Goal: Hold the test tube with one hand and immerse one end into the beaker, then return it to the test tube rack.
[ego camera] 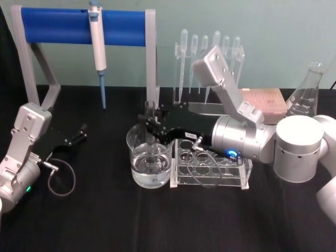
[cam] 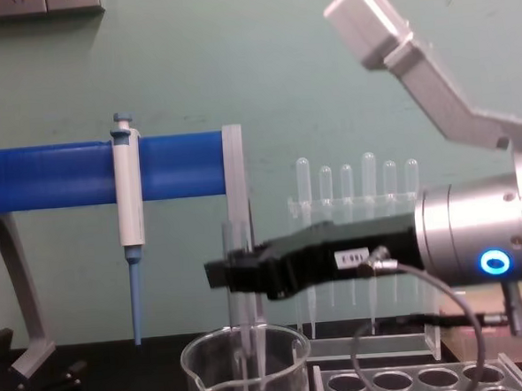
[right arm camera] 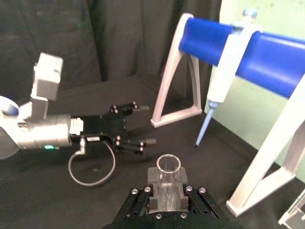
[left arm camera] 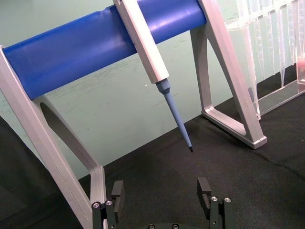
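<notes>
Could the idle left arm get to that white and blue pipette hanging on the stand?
Probably yes: the left end effector is open, the micropipette hangs just ahead, and nothing lies between.

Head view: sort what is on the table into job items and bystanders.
In the job:
test tube, upright over the beaker
beaker
tube rack
right gripper, shut on the test tube

Just standing by:
micropipette on the blue stand
pipettes
flask
left gripper, open, parked at the left
</notes>
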{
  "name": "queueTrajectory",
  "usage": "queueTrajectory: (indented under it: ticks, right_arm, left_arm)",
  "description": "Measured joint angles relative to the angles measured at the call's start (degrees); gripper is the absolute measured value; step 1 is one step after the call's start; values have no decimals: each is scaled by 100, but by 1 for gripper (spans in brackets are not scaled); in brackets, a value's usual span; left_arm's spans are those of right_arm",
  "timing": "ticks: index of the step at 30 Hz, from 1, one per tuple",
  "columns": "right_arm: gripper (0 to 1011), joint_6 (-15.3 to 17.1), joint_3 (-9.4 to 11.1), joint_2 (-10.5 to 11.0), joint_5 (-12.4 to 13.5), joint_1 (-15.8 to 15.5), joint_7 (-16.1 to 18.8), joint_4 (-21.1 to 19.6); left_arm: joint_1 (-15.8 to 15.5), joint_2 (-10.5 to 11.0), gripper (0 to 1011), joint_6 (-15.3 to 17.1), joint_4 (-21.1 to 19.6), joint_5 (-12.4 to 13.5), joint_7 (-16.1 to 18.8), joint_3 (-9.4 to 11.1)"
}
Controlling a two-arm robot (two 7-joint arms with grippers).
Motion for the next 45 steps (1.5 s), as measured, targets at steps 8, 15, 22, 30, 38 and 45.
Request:
queueTrajectory:
  ticks: [8,15,22,30,38,45]
  right_arm:
    - [224,246,186,121,107,94,61,-517]
    - [224,480,402,310,336,173,57,-984]
    - [224,619,719,664,623,34,-112,-1638]
    - [225,570,1149,1248,856,-505,-392,-2329]
    - [224,272,1442,1670,849,-1266,-714,-2462]
    - [224,151,1430,1605,689,-1460,-783,-2204]
  left_arm:
    - [0,0,1000,0,0,0,0,0]
    - [0,0,1000,0,0,0,0,0]
    - [0,0,1000,0,0,0,0,0]
    - [0,0,1000,0,0,0,0,0]
    - [0,0,1000,0,0,0,0,0]
    - [0,0,1000,0,0,0,0,0]
